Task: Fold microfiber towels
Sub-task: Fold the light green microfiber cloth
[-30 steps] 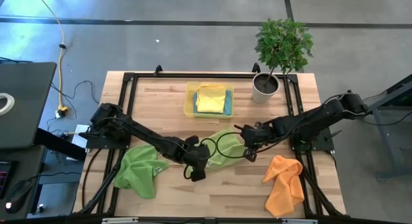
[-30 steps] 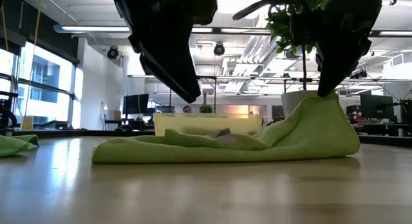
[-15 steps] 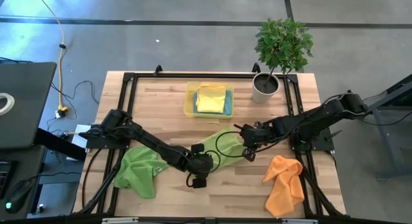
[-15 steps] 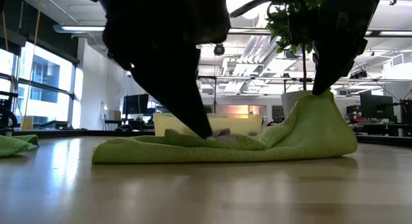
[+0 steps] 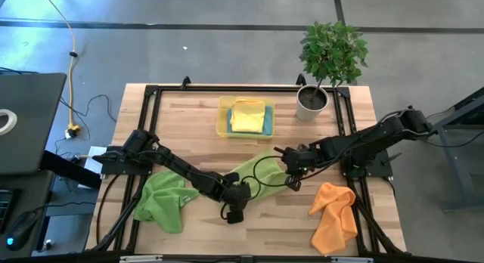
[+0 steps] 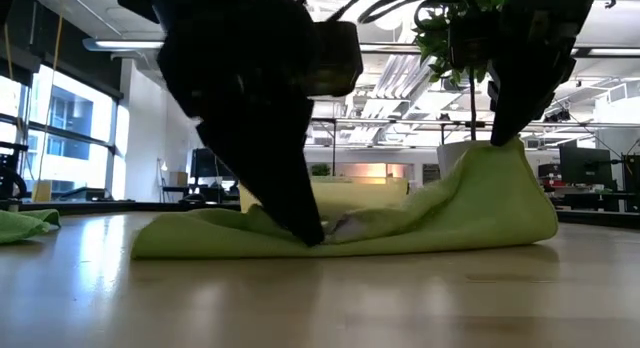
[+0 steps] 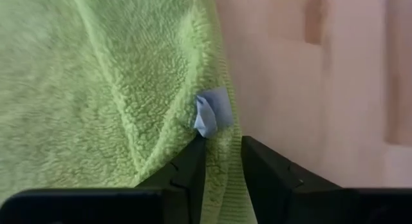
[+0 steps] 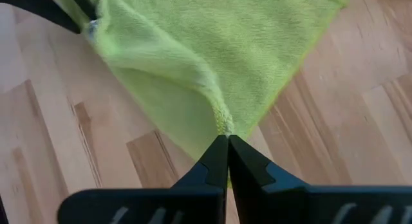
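Note:
A light green microfiber towel (image 5: 261,166) lies crumpled at mid-table. Its one corner is raised under my right gripper (image 5: 290,174), which is shut on it. My left gripper (image 5: 234,195) is down on the towel's other end, part open around its edge next to a small pale blue tag (image 7: 211,113). A second green towel (image 5: 162,202) lies bunched at the near left and an orange towel (image 5: 333,214) at the near right. A yellow towel (image 5: 246,116) and a blue one (image 5: 268,123) lie in the yellow tray (image 5: 224,125). My left gripper has the green towel's hemmed edge (image 7: 225,130) between its two fingers, just below the tag. The fingers slant down from the table's left, and that end of the towel lies on the table (image 6: 310,233). My right gripper pinches a corner of the green towel (image 8: 223,126) between its fingertips. It comes from above, slanting from the table's right. That corner is lifted (image 6: 500,153), and the cloth slopes down from it to the table.
A potted plant (image 5: 325,59) stands at the far right corner. The tray sits at the far middle. A black frame (image 5: 144,127) runs round the wooden table (image 5: 189,119). Bare wood shows near the front edge between the green and orange towels.
My left gripper has come down and toward the near edge onto the green towel's end. The folds there still stand up, and that end has spread a little toward the left. My right gripper keeps its corner raised.

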{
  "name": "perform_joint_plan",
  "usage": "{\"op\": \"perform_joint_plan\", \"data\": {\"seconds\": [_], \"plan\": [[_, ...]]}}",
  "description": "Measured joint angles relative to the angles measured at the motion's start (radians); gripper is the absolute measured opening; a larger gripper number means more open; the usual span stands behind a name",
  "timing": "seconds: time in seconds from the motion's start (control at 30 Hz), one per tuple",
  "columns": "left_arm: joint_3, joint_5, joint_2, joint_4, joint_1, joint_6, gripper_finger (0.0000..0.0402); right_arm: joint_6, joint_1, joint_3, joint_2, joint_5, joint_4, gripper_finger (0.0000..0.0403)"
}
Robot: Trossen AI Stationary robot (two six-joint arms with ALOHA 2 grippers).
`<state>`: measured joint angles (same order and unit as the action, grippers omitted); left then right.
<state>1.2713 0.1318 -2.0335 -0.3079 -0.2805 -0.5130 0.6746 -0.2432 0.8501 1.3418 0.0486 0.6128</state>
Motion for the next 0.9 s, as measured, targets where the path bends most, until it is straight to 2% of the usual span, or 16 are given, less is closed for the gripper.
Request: {"op": "perform_joint_plan", "data": {"seconds": [0.17,0.43,0.7,0.9], "plan": [[0.0,-0.097,0.001,-0.006,0.02,-0.044,0.01,0.0,0.0,0.0,0.0,0.0,-0.006,0.0],[0.001,-0.097,0.002,-0.013,0.043,-0.045,0.0115,0.0,0.0,0.0,0.0,-0.021,-0.008,0.0],[0.001,-0.202,0.002,-0.001,0.076,-0.087,0.0115,-0.001,0.0,0.0,0.0,-0.04,-0.008,0.0],[0.001,-0.197,0.002,-0.011,0.095,-0.079,0.0101,-0.001,0.0,0.0,0.0,-0.04,-0.007,0.0]]}}
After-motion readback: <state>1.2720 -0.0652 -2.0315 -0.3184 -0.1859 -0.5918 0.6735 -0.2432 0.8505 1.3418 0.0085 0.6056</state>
